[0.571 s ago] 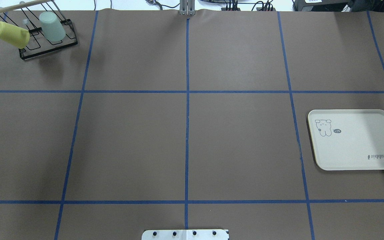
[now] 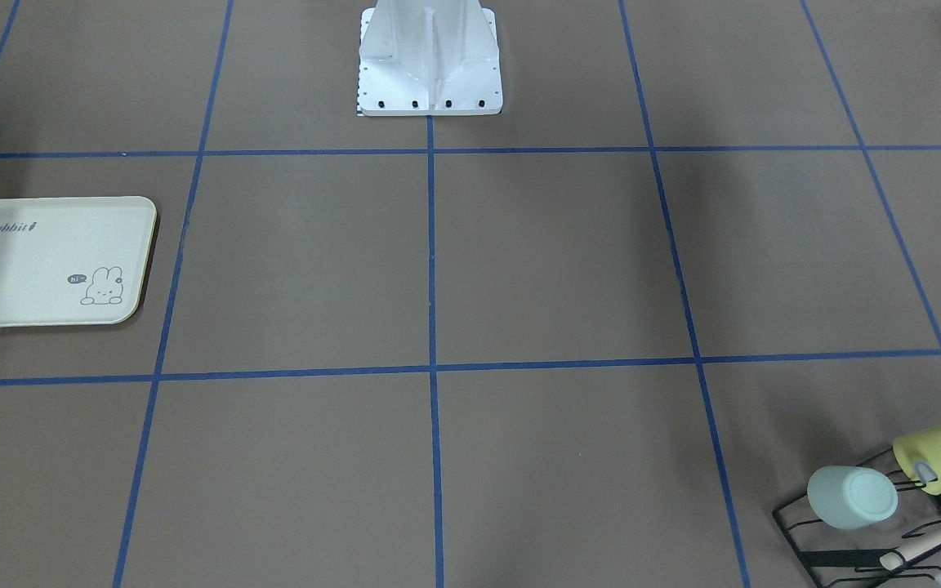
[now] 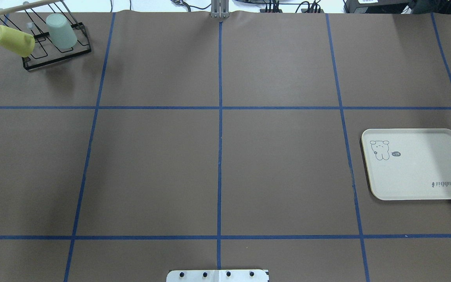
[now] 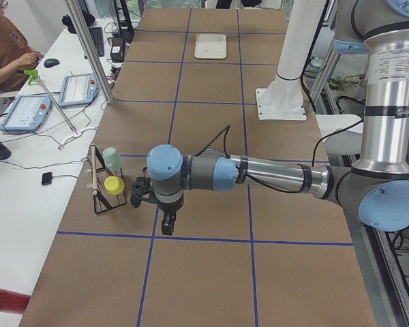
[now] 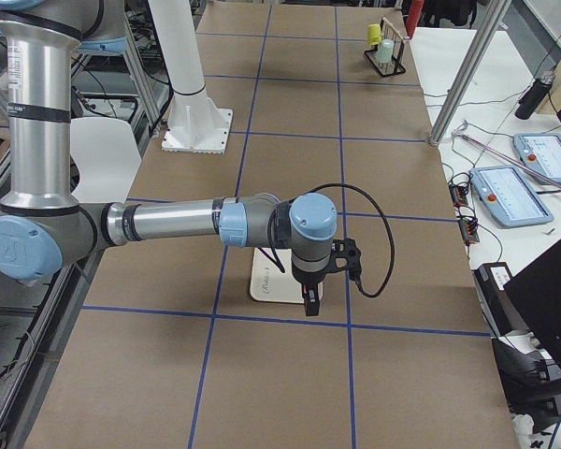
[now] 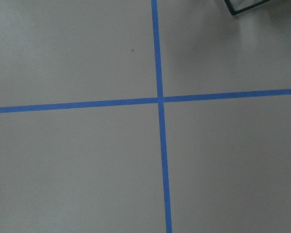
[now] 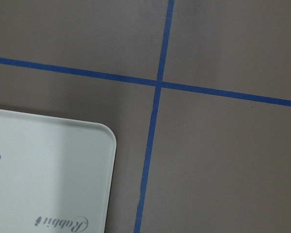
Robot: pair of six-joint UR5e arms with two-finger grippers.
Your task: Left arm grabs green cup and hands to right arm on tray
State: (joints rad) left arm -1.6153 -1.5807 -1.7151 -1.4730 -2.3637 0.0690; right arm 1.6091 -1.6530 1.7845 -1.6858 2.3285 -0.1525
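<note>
The green cup (image 3: 61, 31) sits upside down on a black wire rack (image 3: 57, 58) at the table's far left corner; it also shows in the front view (image 2: 853, 496). The cream tray (image 3: 417, 164) lies flat at the right side. No arm shows in the overhead or front views. In the exterior left view my left gripper (image 4: 169, 226) points down at the table just beside the rack and the green cup (image 4: 111, 159). In the exterior right view my right gripper (image 5: 309, 304) hangs by the tray's (image 5: 266, 288) edge. I cannot tell whether either is open.
A yellow cup (image 3: 13, 40) hangs tilted on the same rack, left of the green one. A wooden rod (image 3: 18, 8) tops the rack. The robot's white base (image 2: 430, 61) stands at the table's near edge. Blue tape lines grid the brown table.
</note>
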